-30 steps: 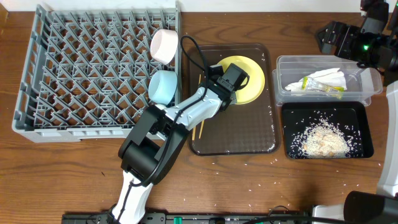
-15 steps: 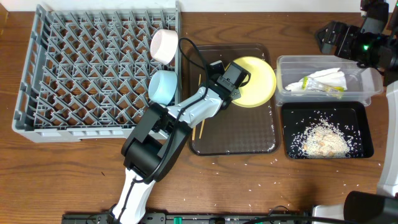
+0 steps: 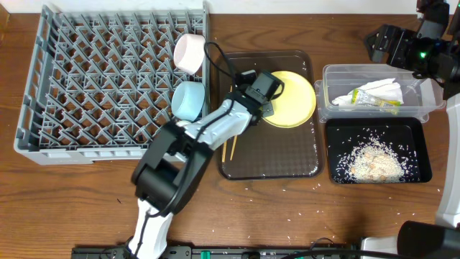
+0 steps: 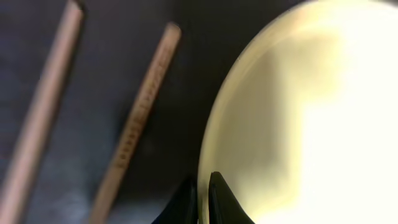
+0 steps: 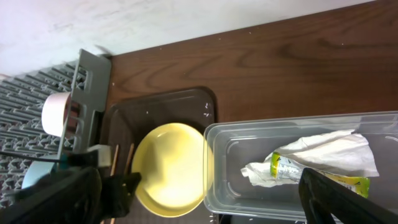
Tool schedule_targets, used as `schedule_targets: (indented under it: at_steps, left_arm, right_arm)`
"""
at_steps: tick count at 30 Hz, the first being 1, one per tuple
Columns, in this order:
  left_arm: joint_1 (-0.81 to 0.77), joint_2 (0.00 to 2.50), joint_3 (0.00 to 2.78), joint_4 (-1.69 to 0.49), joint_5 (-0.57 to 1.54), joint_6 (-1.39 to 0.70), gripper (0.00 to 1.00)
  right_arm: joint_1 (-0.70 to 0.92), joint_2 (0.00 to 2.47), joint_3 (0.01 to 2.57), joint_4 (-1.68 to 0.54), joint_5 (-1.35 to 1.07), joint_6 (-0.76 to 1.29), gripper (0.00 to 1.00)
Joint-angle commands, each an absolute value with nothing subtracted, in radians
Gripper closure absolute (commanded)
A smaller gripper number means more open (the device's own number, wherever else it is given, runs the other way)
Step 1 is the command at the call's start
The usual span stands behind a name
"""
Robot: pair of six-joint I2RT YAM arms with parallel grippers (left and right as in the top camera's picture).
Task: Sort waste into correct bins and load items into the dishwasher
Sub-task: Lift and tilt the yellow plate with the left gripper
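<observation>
Left gripper [image 4: 202,198] clamped on rim of round yellow plate [image 3: 293,101] over dark brown tray [image 3: 277,155]; wooden chopsticks [image 4: 143,118] alongside; right gripper [image 5: 199,198] wide open

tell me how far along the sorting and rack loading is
Done: the napkin and wrapper lie in the clear tub, rice in the black tray, and the white bowl and blue bowl stand in the grey rack. In hand: the left gripper is shut on the rim of the yellow plate. Left: that plate and the chopsticks on the brown tray need racking.
</observation>
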State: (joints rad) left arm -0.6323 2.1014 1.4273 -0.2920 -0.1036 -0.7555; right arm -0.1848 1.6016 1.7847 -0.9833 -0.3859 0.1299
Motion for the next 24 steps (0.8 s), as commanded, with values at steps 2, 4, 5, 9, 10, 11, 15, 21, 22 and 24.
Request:
schedule_targets:
  at_steps: [2, 4, 5, 9, 10, 11, 15, 21, 22, 24]
  left_arm:
    - [-0.598, 1.964, 1.425, -0.290, -0.097, -0.681, 0.93]
    - [-0.587, 1.920, 1.425, -0.290, -0.097, -0.664, 0.92]
    - [-0.583, 1.900, 1.425, -0.289, -0.097, -0.651, 0.93]
    - [-0.575, 1.823, 1.425, -0.284, -0.097, -0.572, 0.93]
    - [-0.574, 1.805, 1.425, -0.282, -0.097, -0.553, 0.93]
    - [-0.572, 1.793, 1.425, -0.282, -0.097, -0.550, 0.93]
    - [-0.570, 1.780, 1.425, -0.301, -0.089, -0.609, 0.71]
    - [-0.573, 1.848, 1.409, -0.359, -0.012, -0.860, 0.34]
    - [-0.572, 1.868, 1.408, -0.358, 0.012, -0.883, 0.25]
    - [-0.572, 1.905, 1.409, -0.358, 0.046, -0.929, 0.18]
  right_arm:
    - [-0.191, 1.595, 1.785, -0.985, -0.390, 0.141, 0.01]
    - [-0.191, 1.595, 1.785, -0.985, -0.390, 0.141, 0.01]
    - [-0.191, 1.595, 1.785, -0.985, -0.390, 0.141, 0.01]
    - [-0.191, 1.595, 1.785, -0.985, -0.390, 0.141, 0.01]
    - [-0.191, 1.595, 1.785, -0.985, -0.390, 0.141, 0.01]
    - [-0.191, 1.595, 1.785, -0.985, -0.390, 0.141, 0.01]
    - [-0.191, 1.595, 1.785, -0.985, -0.390, 0.141, 0.01]
    - [-0.191, 1.595, 1.785, -0.985, -0.390, 0.141, 0.01]
    - [-0.191, 1.595, 1.785, -0.985, -0.390, 0.141, 0.01]
    - [-0.191, 1.595, 1.785, -0.985, -0.390, 0.141, 0.01]
